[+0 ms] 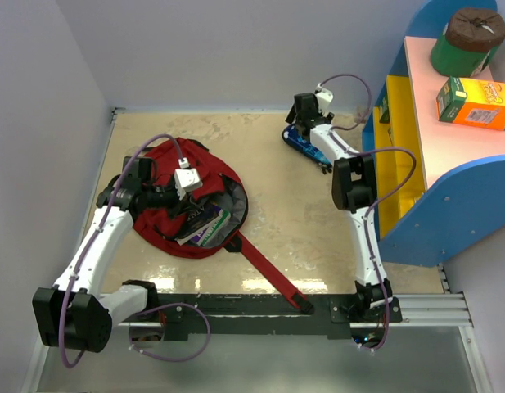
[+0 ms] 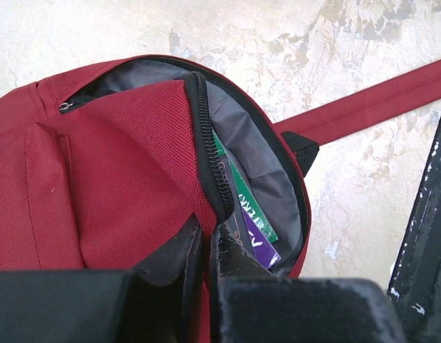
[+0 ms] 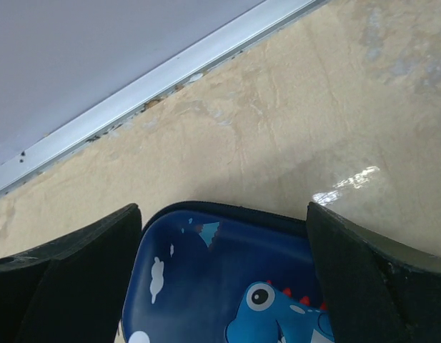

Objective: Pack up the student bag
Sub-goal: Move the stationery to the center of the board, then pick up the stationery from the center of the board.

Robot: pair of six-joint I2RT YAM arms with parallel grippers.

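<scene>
Two grippers share the work. The left gripper [image 2: 209, 239] is closed narrow on the zipper edge [image 2: 206, 136] of the red bag [image 1: 158, 225], which lies on the table [image 1: 317, 221] at the 9 o'clock side of the top view, its mouth turned toward 4 o'clock and books [image 2: 252, 214] inside. The right gripper [image 3: 221, 214] stands wide with one finger on each side of the blue pencil case [image 3: 220, 286], not yet closed, near the far edge at about 1 o'clock. From there the bag's mouth lies toward 8 o'clock and the case's long axis runs about 10 to 4 o'clock, so I judge the nearer right arm should carry it.
</scene>
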